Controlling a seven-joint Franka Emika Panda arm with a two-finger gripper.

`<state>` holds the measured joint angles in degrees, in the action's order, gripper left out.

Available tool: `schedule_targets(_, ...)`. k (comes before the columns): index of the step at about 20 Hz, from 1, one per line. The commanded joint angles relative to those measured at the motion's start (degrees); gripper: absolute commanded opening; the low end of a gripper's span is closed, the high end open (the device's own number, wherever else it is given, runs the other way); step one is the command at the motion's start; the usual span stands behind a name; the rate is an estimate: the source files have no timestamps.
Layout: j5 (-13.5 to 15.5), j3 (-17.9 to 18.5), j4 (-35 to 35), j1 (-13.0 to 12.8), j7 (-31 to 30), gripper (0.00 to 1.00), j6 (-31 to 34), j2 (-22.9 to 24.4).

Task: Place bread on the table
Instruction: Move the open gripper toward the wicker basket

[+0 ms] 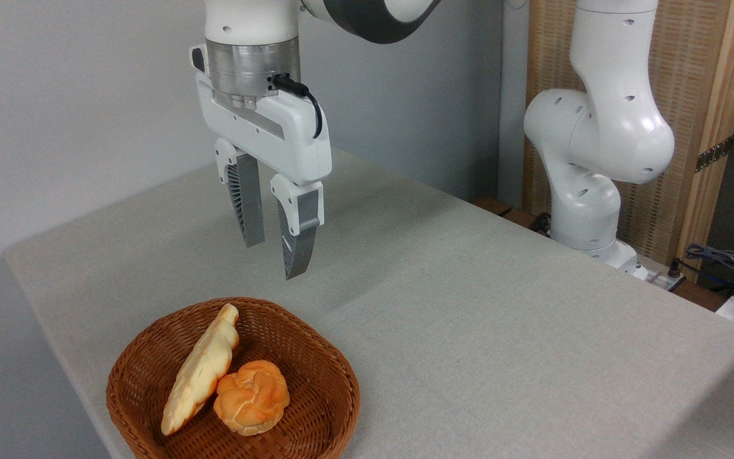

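Observation:
The bread (pixel 202 370), a long pale-yellow twisted loaf with pointed ends, lies slanted inside a brown wicker basket (pixel 322 370) near the table's front left corner. A round knotted orange bun (pixel 252 396) rests against its right side. My gripper (pixel 273 258) hangs above the grey-beige table (pixel 469 306), higher than the basket and just behind its far rim. Its two grey fingers point downward, open, with nothing between them.
The arm's white base (pixel 587 191) stands at the table's far right edge. Cables and plugs (pixel 724 261) lie beyond that edge. A grey wall runs behind and to the left, and a wooden panel (pixel 705 95) stands at the back right.

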<state>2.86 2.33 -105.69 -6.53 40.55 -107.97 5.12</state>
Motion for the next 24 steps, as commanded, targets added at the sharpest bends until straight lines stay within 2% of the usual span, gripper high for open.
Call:
schedule_targets(1, 0.8, 0.7, 0.7, 0.0, -0.4, 1.0, 1.4, 0.1)
schedule_targets(9, 0.9, 0.2, 0.7, -0.1, -0.8, 1.0, 0.0, -0.1)
schedule_targets(12, 0.9, 0.1, 0.7, -0.1, -4.2, 1.0, -2.1, -0.2)
schedule_targets(15, 3.3, 0.0, 0.7, -0.1, -10.6, 1.0, -5.0, -0.7)
schedule_targets(18, 3.8, 0.0, 0.7, -0.1, -14.3, 1.0, -8.9, -2.6)
schedule_targets(21, 7.1, 0.2, 0.4, -0.1, -17.0, 1.0, -12.2, -5.4)
schedule_targets(23, 10.1, 0.4, 0.4, -0.1, -20.8, 1.0, -14.8, -7.4)
schedule_targets(24, 10.7, 0.5, 0.4, -0.1, -22.7, 1.0, -15.9, -8.2)
